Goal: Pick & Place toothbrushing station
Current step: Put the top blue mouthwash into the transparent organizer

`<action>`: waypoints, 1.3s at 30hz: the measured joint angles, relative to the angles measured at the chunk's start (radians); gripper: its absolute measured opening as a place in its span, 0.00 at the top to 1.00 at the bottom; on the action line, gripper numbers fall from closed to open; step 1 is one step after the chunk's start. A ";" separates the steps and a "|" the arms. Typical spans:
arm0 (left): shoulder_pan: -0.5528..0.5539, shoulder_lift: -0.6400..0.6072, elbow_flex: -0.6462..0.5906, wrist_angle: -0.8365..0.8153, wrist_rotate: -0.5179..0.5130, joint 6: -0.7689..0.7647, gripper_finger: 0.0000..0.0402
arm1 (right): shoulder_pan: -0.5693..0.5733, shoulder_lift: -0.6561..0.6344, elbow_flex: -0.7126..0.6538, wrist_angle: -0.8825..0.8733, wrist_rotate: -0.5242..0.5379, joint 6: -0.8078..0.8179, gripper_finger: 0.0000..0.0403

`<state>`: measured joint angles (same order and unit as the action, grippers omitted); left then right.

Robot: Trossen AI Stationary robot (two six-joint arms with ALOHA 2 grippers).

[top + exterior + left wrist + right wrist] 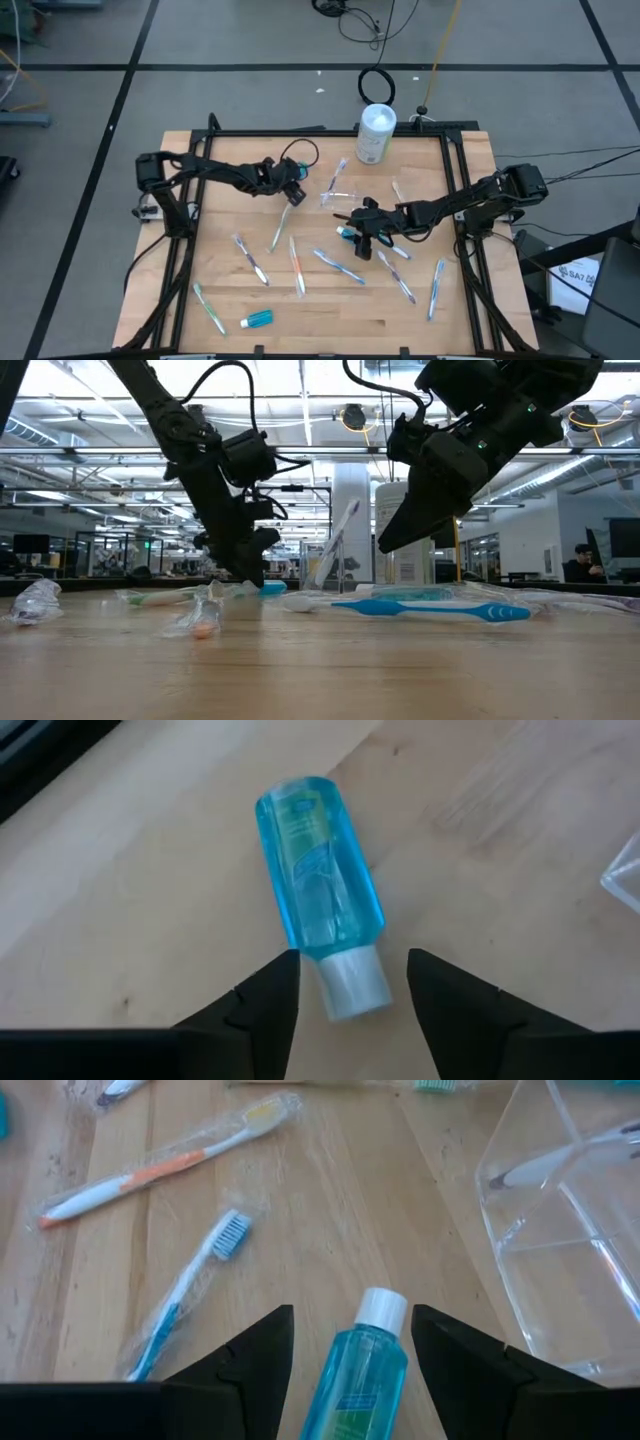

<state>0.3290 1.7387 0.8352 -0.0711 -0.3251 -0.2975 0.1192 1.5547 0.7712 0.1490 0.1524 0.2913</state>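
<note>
A blue mouthwash bottle (320, 870) lies flat on the wooden table, and its white cap (352, 982) points at my left gripper (350, 960). That gripper is low over the table at the centre left (292, 195), open, with a finger on each side of the cap and a gap on both sides. My right gripper (358, 228) hangs open above a second blue bottle (360, 1380), which lies on the table between its fingers in the right wrist view. A third bottle (258, 319) lies near the front edge. Several wrapped toothbrushes (297, 265) are scattered over the table.
A clear plastic container (560, 1250) with a toothbrush in it stands mid-table (340, 195) between the grippers. A white canister (376, 133) stands at the far edge. Wrapped toothbrushes (190, 1295) lie just ahead of my right gripper. A black frame (190, 260) borders the table.
</note>
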 joint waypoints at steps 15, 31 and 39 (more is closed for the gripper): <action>0.003 0.001 0.001 0.000 0.008 0.000 0.76 | 0.000 0.000 0.000 0.002 0.000 0.003 0.51; 0.006 0.003 0.000 -0.019 0.066 0.030 0.51 | 0.000 0.000 0.000 0.004 0.000 0.003 0.51; 0.014 0.003 0.000 -0.016 0.066 0.033 0.58 | 0.000 0.000 0.000 0.004 0.000 0.004 0.51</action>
<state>0.3428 1.7416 0.8349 -0.0874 -0.2588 -0.2646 0.1192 1.5547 0.7708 0.1532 0.1524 0.2951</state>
